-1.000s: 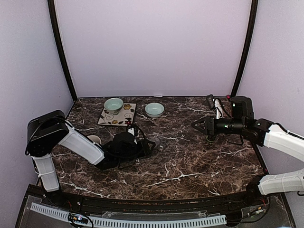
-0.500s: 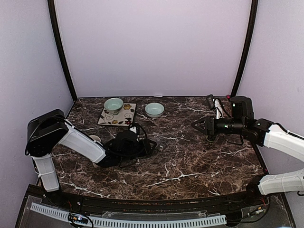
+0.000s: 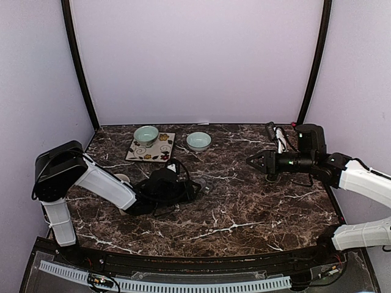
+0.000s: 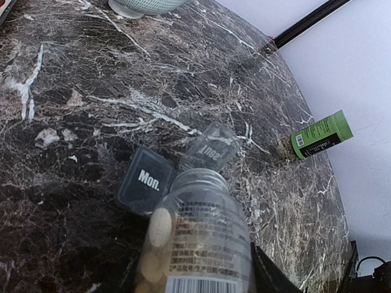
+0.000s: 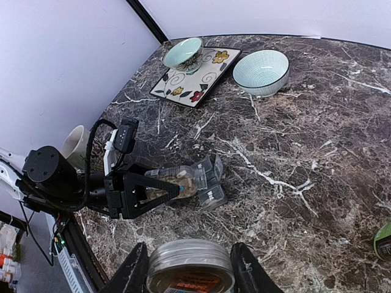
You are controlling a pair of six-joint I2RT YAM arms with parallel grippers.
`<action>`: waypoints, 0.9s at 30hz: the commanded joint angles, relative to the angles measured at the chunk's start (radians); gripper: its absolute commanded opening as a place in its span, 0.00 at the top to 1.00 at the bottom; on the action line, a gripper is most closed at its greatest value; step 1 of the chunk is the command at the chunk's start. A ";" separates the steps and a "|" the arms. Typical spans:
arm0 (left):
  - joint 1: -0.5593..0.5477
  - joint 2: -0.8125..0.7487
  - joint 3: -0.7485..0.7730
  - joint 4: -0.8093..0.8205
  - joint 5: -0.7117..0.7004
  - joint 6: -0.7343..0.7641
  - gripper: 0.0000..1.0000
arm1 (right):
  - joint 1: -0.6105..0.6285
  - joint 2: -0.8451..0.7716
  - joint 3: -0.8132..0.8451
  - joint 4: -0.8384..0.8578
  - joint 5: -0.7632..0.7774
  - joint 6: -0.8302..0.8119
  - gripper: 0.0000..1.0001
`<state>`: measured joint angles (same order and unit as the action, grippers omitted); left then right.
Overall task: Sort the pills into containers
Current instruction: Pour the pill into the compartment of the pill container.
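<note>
My left gripper (image 3: 183,187) is shut on a clear pill bottle (image 4: 204,235), which lies tilted with its open mouth over the pill organizer (image 4: 145,179). Pale oval pills (image 4: 160,226) lie inside the bottle near its neck. The organizer's small lids stand open, one marked "Mon.". From the right wrist view, the bottle (image 5: 178,180) meets the organizer (image 5: 211,181) at mid-table. My right gripper (image 5: 190,270) hovers high over the table's right side, shut on a round cap (image 5: 190,273) with an orange label. It is well apart from the organizer.
A green bottle (image 4: 321,135) stands on the table right of the organizer. At the back are a patterned plate (image 3: 160,149) bearing a pale bowl (image 3: 146,133), and a second bowl (image 3: 198,141). A cream cup (image 5: 76,146) sits beside the left arm.
The left gripper with the bottle has barely moved. The right arm has not moved.
</note>
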<state>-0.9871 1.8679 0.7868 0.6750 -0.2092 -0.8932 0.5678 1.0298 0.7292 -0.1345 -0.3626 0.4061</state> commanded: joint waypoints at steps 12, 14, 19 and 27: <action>-0.010 -0.059 0.058 -0.071 -0.026 0.034 1.00 | -0.008 0.009 -0.002 0.038 -0.010 0.013 0.67; -0.010 -0.062 0.065 -0.081 -0.027 0.037 1.00 | -0.006 0.009 -0.002 0.039 -0.010 0.013 0.67; -0.010 -0.068 0.087 -0.120 -0.029 0.046 1.00 | -0.006 0.011 -0.001 0.038 -0.012 0.011 0.67; -0.011 -0.072 0.089 -0.141 -0.029 0.035 1.00 | -0.006 0.015 0.001 0.038 -0.014 0.009 0.67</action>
<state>-0.9916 1.8431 0.8524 0.5594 -0.2260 -0.8673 0.5678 1.0401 0.7292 -0.1345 -0.3668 0.4065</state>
